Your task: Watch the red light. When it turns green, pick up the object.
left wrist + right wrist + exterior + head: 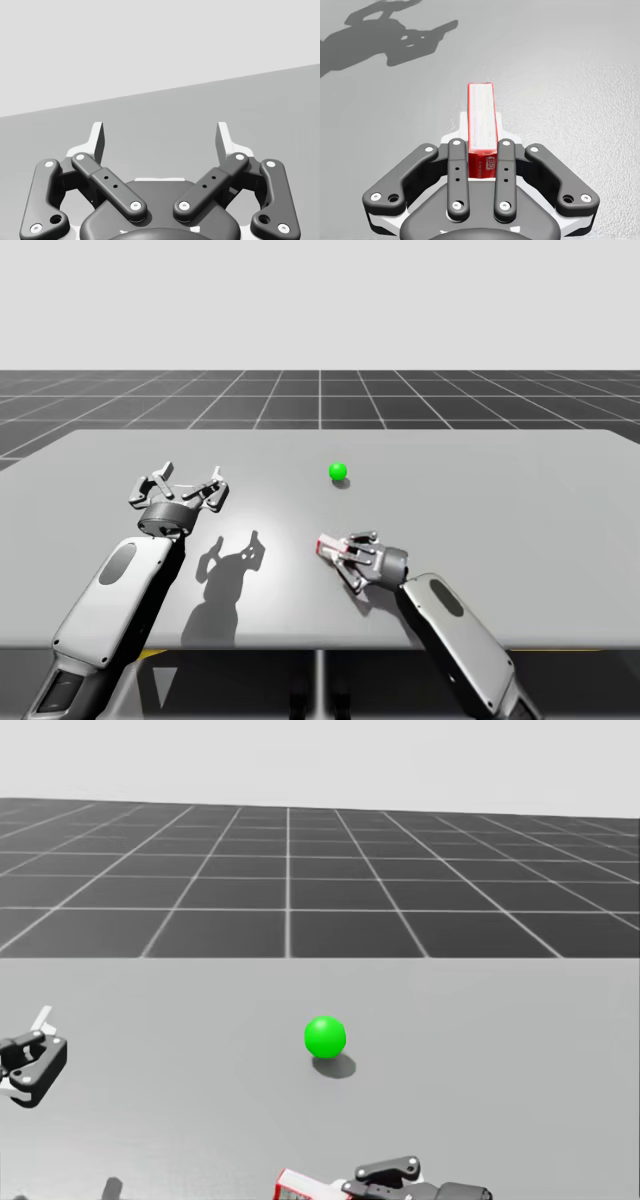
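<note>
From the high view, a small round green light (338,471) sits on the flat grey table (520,500), apart from both arms. My right gripper (333,549) pinches a thin red box (326,544) near the table's front edge. My left gripper (185,480) hangs off to the side, jaws spread wide.

In the head view, bare table lies between box and light. A dark grid floor lies past the far edge.

In the left wrist view, the fingers (97,137) stand far apart over plain table.

In the right wrist view, both jaws squeeze the box's long sides, with grey table all around.
</note>
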Controlling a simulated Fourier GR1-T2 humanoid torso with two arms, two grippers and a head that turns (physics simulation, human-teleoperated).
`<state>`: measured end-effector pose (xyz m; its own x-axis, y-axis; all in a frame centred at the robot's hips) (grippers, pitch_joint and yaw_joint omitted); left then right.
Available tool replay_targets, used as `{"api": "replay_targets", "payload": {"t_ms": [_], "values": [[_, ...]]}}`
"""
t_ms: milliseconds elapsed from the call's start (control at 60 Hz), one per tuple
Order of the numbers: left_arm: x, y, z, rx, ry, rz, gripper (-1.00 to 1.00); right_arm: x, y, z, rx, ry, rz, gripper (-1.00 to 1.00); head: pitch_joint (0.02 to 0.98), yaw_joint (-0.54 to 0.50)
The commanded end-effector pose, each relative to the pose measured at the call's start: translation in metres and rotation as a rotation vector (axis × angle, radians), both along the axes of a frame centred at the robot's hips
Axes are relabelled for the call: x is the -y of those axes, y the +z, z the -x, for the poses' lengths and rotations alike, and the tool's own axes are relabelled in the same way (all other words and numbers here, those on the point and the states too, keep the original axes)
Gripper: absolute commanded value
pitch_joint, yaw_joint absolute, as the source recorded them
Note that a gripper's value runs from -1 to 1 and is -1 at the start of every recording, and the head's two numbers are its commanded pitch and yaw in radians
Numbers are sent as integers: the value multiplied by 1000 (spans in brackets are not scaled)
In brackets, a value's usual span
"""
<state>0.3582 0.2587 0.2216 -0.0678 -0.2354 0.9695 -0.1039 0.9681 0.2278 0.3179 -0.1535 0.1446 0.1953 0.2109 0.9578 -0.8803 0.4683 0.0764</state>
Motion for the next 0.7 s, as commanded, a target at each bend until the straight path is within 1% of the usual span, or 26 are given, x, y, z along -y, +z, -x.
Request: {"api": "replay_targets", "payload": {"t_ms": [17,67,250,267,317,350,383,450,500,533,567,633,667,700], "values": [[0,0,0,0,0,0,-1000,5,18,-11,53,-97,-34,1000,459,-69],[0,0,0,0,0,0,-1000,5,24,-12,62,-101,-45,1000,460,-68],[0,0,0,0,0,0,-1000,1,48,-14,132,-139,-88,1000,467,-73],[0,0,0,-2,-1,-4,-1000,1,54,-15,149,-153,-102,1000,467,-74],[1,-3,-1,-1,-1,-5,-1000,0,62,-16,166,-165,-119,1000,468,-74],[2,-3,-1,0,-1,-5,-1000,0,73,-16,193,-183,-140,1000,468,-74],[2,-3,0,0,-1,-6,-1000,-1,79,-16,205,-187,-150,1000,467,-73],[2,-3,0,1,-1,-6,-1000,-2,101,-14,259,-210,-184,1000,467,-73],[2,-3,0,1,-1,-6,-1000,-2,111,-13,282,-220,-198,1000,466,-73],[2,-3,0,1,-1,-7,-1000,-2,124,-11,315,-232,-217,1000,466,-73],[2,-3,0,1,-1,-6,-1000,-2,131,-10,332,-239,-225,1000,466,-73],[1,-3,0,2,-1,-6,-1000,0,155,-5,390,-269,-262,1000,463,-72],[1,-3,0,2,-1,-6,-1000,1,161,-4,399,-274,-276,1000,463,-72],[1,-3,-1,3,0,-6,-1000,3,174,-2,428,-294,-298,1000,462,-72]]}}
